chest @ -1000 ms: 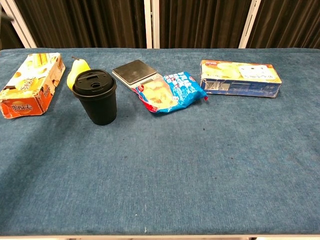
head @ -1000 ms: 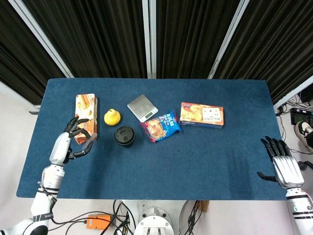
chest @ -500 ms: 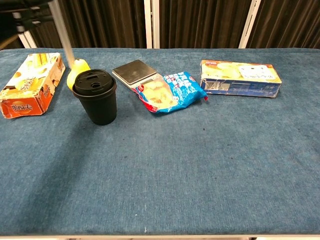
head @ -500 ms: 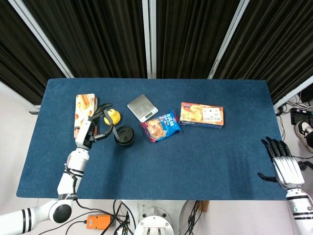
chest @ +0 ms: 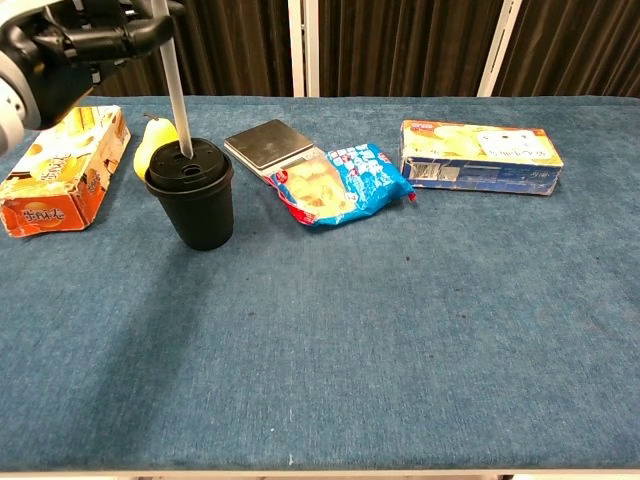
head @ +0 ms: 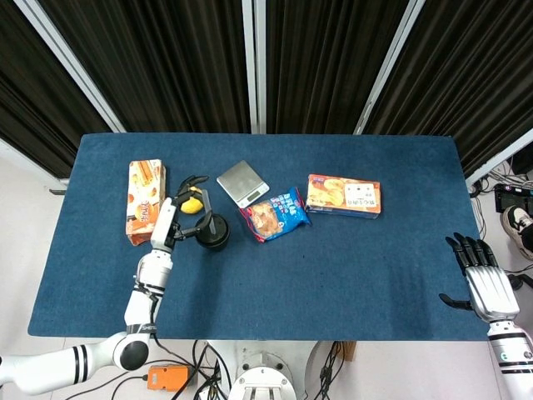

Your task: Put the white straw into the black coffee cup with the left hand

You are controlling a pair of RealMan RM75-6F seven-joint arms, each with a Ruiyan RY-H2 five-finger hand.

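One white straw (chest: 175, 95) — left hand (chest: 75, 35)-held — tip at black coffee cup (chest: 195, 200) lid.

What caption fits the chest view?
Left hand holds the white straw, its tip at the black cup's lid.

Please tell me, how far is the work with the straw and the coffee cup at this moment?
Done: the left hand has the straw lifted and its lower tip meets the lid of the cup. In hand: the straw, nearly upright. Left: push it down through the lid and let go. The right hand is open, far from the cup.
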